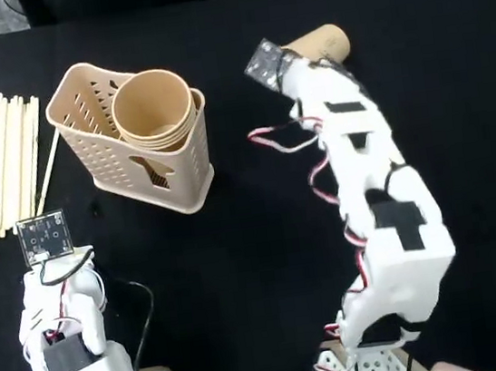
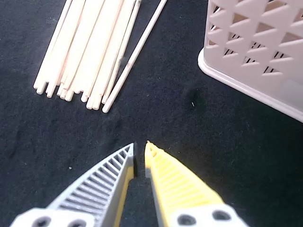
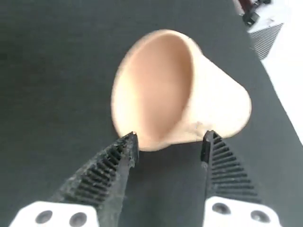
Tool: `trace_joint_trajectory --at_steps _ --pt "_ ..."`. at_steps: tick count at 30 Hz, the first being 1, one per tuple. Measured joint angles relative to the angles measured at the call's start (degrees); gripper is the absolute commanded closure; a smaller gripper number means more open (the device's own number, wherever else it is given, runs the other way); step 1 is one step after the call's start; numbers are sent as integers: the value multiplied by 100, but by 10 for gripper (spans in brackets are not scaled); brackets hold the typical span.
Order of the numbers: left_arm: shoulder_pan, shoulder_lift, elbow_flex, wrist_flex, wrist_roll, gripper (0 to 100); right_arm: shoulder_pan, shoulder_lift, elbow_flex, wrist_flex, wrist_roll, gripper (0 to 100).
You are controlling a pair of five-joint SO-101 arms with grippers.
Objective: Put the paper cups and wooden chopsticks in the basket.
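A beige slotted basket stands left of centre with stacked paper cups inside it; its wall also shows in the left wrist view. Several wooden chopsticks lie in a bundle at the far left. Another paper cup lies on its side at the back right, mouth toward my right gripper, which is open with its tips just at the cup's rim. My left gripper is slightly open, near the front left, short of the chopstick ends.
A black cloth covers the table. One chopstick lies apart, angled beside the basket. The right arm's body stretches across the right half. White arm bases stand at the front edge.
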Motion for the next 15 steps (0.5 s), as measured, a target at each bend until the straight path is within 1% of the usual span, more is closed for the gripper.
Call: trace_joint_trajectory --at_steps 3,7,10,13,15 --pt "0 0 0 0 0 945 114 396 -369 0 0 792" --pt "0 0 0 0 0 945 237 800 -738 0 0 890" --pt "0 0 0 0 0 945 308 985 -905 0 -62 945" --pt "0 0 0 0 0 945 378 993 -985 0 -422 985" --pt "0 0 0 0 0 945 475 958 -993 0 -686 985"
